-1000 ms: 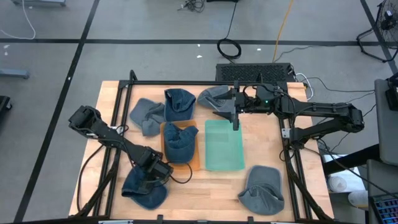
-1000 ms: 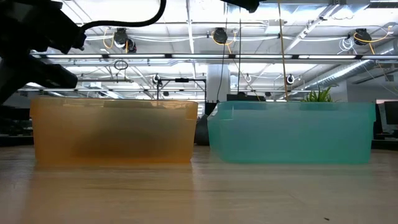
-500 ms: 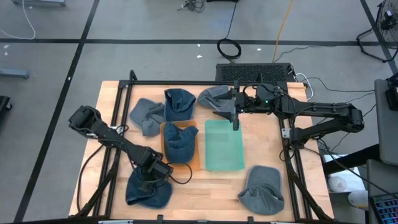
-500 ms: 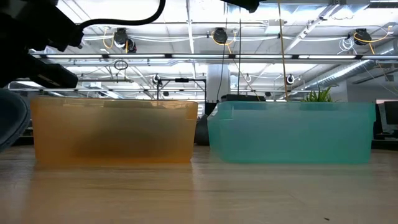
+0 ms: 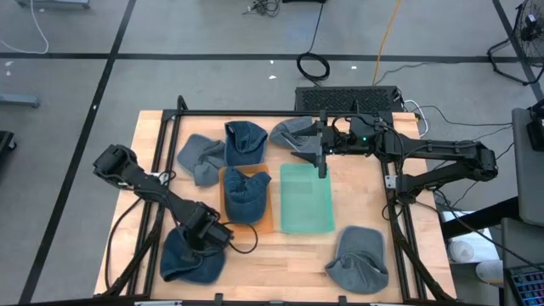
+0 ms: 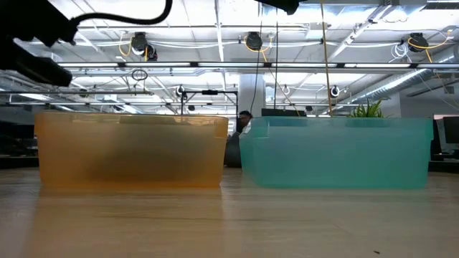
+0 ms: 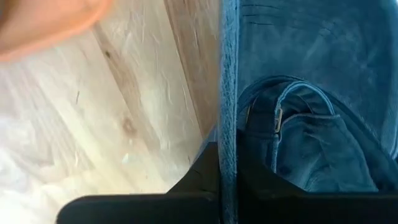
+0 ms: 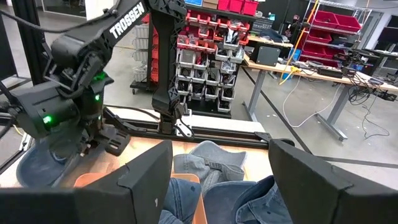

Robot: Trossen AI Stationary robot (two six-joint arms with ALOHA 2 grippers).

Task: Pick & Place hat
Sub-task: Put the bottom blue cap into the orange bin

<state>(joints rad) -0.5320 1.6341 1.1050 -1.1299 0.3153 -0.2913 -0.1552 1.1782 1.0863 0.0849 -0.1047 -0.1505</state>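
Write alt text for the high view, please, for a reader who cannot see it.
The left end effector is shut on a blue hat near the table's front left corner. An orange bin holding a blue hat sits beside an empty green bin, and the right end effector waits above the green bin's far edge.

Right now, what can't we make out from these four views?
- Orange bin contents: low view, the frosted wall shows only a dark blur.
- Left gripper fingertips: high view, the arm's own body hides them; the left wrist view shows them shut on the blue hat.
- Teal bin floor: low view, wall hides it.
- Right gripper finger bases: right wrist view, cut off by the picture's edge.
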